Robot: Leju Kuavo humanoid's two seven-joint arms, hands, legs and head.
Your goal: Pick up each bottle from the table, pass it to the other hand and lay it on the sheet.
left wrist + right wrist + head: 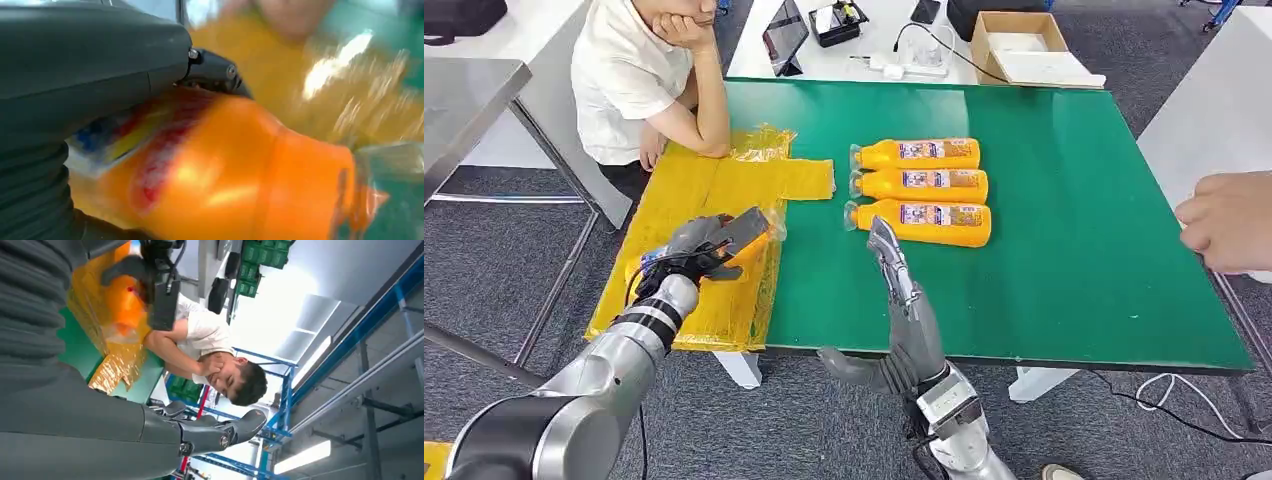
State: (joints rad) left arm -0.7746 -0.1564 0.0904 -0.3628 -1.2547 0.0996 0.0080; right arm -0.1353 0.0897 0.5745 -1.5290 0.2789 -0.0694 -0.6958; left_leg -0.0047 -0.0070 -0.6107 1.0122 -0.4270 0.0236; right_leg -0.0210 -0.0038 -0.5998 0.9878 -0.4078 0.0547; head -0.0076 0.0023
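Left hand [709, 245] grips a bottle [240, 175], fingers [686, 236] partly hiding its label; right hand [894, 275] empty, fingers straight, together.

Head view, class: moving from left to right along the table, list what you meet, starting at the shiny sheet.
Crinkly yellow plastic sheet → left robot hand holding an orange bottle over the sheet → upright open right robot hand → three orange plastic bottles lying in a row → bare green tabletop → a person's hand.
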